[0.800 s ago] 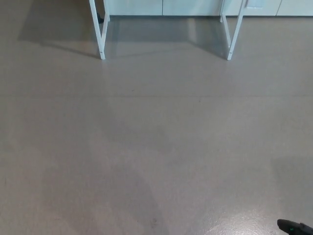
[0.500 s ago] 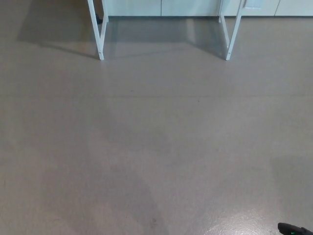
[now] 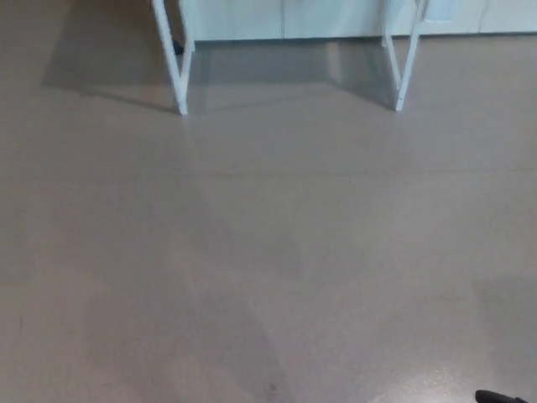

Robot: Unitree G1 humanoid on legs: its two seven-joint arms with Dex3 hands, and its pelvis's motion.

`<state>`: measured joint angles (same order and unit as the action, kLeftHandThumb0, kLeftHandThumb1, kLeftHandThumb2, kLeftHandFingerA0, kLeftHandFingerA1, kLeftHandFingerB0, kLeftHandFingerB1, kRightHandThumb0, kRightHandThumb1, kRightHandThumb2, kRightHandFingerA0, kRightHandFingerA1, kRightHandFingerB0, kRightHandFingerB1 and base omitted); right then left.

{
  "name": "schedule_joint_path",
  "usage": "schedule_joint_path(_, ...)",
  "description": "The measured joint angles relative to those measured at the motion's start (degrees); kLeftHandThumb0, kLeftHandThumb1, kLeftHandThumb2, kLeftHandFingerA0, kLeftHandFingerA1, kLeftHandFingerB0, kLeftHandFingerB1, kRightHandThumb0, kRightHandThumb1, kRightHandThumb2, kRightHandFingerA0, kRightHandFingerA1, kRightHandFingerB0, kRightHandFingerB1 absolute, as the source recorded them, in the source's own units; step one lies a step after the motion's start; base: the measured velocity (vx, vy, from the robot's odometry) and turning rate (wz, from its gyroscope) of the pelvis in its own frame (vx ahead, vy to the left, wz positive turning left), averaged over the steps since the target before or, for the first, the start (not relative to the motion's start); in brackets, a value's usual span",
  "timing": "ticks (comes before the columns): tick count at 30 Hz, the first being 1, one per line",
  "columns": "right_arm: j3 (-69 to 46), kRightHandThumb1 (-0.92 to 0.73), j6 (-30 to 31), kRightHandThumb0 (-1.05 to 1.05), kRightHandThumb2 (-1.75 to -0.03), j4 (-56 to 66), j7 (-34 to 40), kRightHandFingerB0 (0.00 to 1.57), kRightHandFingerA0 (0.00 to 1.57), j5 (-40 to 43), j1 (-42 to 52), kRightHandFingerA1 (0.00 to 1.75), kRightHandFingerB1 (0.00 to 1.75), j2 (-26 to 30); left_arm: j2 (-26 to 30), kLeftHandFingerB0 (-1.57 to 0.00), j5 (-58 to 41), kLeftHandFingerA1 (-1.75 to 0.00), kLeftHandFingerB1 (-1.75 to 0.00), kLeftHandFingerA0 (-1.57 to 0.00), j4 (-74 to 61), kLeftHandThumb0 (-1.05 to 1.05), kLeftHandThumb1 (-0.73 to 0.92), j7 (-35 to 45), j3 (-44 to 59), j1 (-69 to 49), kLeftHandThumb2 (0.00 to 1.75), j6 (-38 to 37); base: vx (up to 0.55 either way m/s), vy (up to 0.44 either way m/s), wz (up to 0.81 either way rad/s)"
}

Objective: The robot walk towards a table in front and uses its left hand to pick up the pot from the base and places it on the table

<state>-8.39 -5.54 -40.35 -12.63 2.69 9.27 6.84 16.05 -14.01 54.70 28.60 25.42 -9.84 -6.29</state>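
Only the lower part of the table shows: two white legs, the left leg (image 3: pixel 176 75) and the right leg (image 3: pixel 405 71), stand at the top of the head view. The tabletop, the pot and its base are out of the picture. A small black tip of my right hand (image 3: pixel 497 396) pokes in at the bottom right corner; too little of it shows to read its state. My left hand is out of the picture. The frame is slightly blurred.
Bare grey floor (image 3: pixel 268 252) stretches from me to the table legs. Behind the legs runs a row of pale cabinet fronts (image 3: pixel 285 18). The table casts a shadow (image 3: pixel 101 59) on the floor at the upper left.
The whole picture has slid a little down and to the right and turned blurry, so the camera has moved. The black tip at the bottom right shows less than before.
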Motion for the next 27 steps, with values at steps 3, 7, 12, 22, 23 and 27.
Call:
schedule_joint_path(3,0.26,-0.56,-0.32,-0.03,-0.55,-0.15,0.08,0.38,0.52,0.00,-0.10,0.44,0.39,0.29,-0.07,-0.16,0.00,-0.52,-0.48,-0.21,0.17,0.02,0.46,-0.14,-0.31,-0.36,0.90,0.01,0.01,0.065,-0.02)
schedule_joint_path(7,0.79,-0.56,-0.88,-0.02,-0.55,-0.19,0.09,0.39,0.52,-0.13,-0.07,0.44,0.39,0.47,-0.04,-0.14,0.01,-0.52,-0.48,-0.21,0.15,0.02,0.46,-0.15,-0.89,-0.47,0.90,0.02,0.10,0.245,0.27)
schedule_joint_path(12,1.49,-0.57,-1.26,0.00,-0.56,-0.73,0.13,0.39,0.52,-0.19,0.02,0.44,0.39,-0.12,1.52,-0.15,0.02,-0.53,-0.48,-0.24,0.02,0.01,0.45,-0.20,-1.64,0.12,0.89,-0.02,0.11,0.215,-0.14)
schedule_joint_path(22,2.32,-0.55,-1.39,-0.04,-0.55,-0.42,0.45,0.41,0.55,-0.50,-0.35,0.44,0.39,-0.03,1.60,-0.16,0.00,-0.54,-0.48,-0.26,-0.72,0.02,0.44,-0.53,-2.47,-0.47,0.89,-0.02,0.24,-0.047,0.12)
schedule_joint_path(23,2.44,-0.56,-1.40,-0.02,-0.55,-0.46,0.56,0.40,0.55,-0.55,-0.35,0.45,0.39,0.01,1.61,-0.15,0.01,-0.54,-0.48,-0.24,-0.72,0.02,0.45,-0.56,-2.49,-0.50,0.89,-0.02,0.27,-0.230,0.17)
schedule_joint_path(27,2.28,-0.57,-1.41,-0.01,-0.55,-0.76,0.72,0.40,0.54,-0.39,-1.11,0.45,0.40,0.44,1.26,-0.18,-0.03,-0.55,-0.50,-0.26,-0.85,0.00,0.43,-0.32,-2.73,0.01,0.88,-0.21,0.41,-0.186,0.16)
